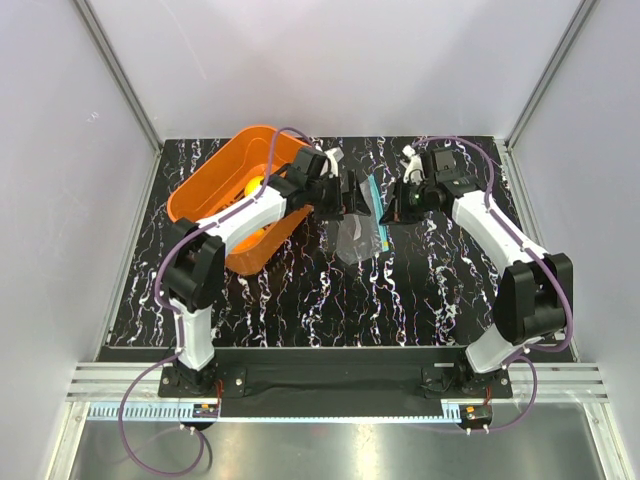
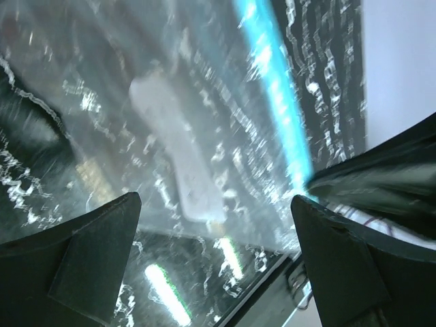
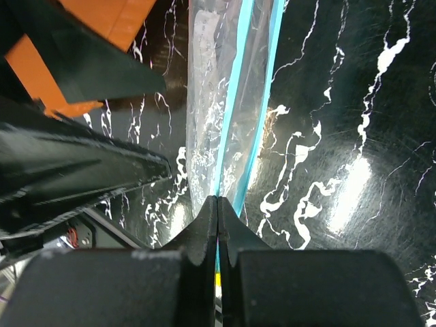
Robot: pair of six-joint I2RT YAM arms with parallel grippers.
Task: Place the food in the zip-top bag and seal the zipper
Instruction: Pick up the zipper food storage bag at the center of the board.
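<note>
Pinches the zipper [image 3: 234, 102] tight in the right pincer [image 3: 217, 204], tips pressed together, with the zip-top bag [image 3: 204, 82] stretching ahead of them. Holds the left pincer [image 2: 214, 201] spread wide, facing the bag.

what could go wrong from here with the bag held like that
The right hand pinches only the zipper strip, so the zip-top bag might slip free. A yellow food piece sits in the orange basket; sealing now could leave it out.
</note>
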